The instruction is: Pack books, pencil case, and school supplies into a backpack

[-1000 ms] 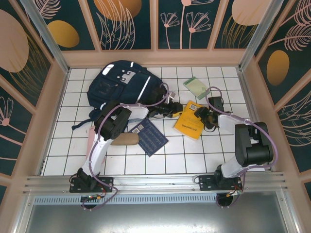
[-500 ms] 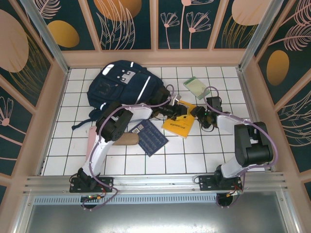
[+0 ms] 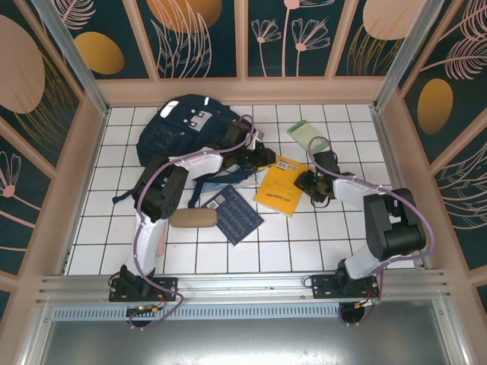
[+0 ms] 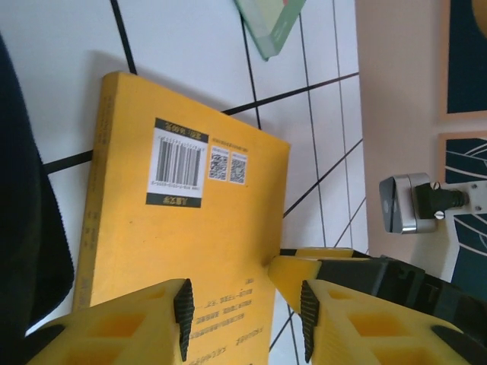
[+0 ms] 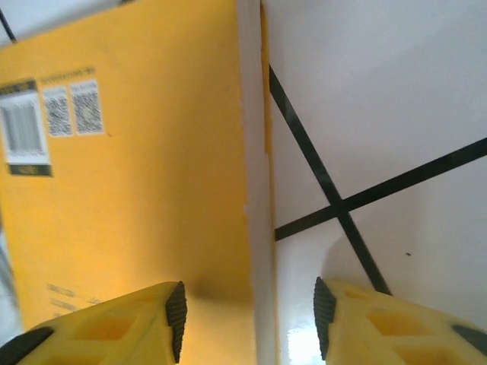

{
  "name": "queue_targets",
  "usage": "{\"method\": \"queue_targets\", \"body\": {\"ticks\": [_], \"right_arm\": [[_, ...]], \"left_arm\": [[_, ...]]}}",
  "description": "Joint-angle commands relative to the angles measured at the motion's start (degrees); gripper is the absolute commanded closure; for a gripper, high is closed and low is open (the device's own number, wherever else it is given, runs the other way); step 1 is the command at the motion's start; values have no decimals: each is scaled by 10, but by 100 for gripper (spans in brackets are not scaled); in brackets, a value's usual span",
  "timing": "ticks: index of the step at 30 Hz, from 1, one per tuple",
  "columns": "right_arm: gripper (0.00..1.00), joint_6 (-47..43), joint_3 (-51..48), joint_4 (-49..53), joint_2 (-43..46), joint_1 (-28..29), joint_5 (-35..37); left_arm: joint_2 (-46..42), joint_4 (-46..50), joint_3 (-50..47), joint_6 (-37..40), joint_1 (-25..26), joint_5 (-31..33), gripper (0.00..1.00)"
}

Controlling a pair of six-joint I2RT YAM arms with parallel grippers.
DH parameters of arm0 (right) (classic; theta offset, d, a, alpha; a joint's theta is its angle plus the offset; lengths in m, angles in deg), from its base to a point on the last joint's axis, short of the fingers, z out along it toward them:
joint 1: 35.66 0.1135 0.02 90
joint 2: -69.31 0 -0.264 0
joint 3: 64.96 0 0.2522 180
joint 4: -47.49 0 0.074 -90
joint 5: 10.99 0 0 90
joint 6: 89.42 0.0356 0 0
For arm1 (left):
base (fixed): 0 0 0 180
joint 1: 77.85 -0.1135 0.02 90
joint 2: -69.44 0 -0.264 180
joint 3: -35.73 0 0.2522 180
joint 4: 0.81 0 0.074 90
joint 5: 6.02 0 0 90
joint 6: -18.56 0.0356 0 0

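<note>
on white tiles (image 3: 304, 228), a flat barcoded yellow book (image 3: 280, 188).

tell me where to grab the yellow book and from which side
Probably the long right edge of the yellow book, coming in low from the right. The book is thin and lies flat on the tiles, so only an edge offers a pinch. That edge is free, and the right gripper straddles it with jaws open.

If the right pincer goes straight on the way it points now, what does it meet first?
Probably the yellow book; its edge runs between the right pincer fingers. Depth is unclear.
</note>
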Motion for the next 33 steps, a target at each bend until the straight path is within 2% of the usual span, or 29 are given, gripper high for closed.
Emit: {"method": "queue_targets", "body": {"ticks": [1,2,5,9,14,21,28,31,33], "right_arm": [[58,-33,20,79,-26,1,61],[61,-40,21,90,-32,-1,71],[63,-51,16,103,-34,-13,82],[66,-60,4,94,-27,-38,82],[67,-67,14,81,-39,-41,60],[67,-64,17,74,-42,-40,52],[66,-60,15,66,-42,-31,44],[67,-53,13,54,-43,-26,32],[67,-46,10,44,-42,-23,23]], "left_arm": [[-15,36,4,31,2,15,55],[-13,40,4,35,2,17,55],[-10,56,8,45,3,21,55],[-1,113,24,87,15,63,55],[24,178,53,127,37,130,55],[57,220,74,155,61,177,55],[92,299,131,182,93,255,55],[105,319,154,187,105,245,55],[107,305,154,173,111,200,55]]}}
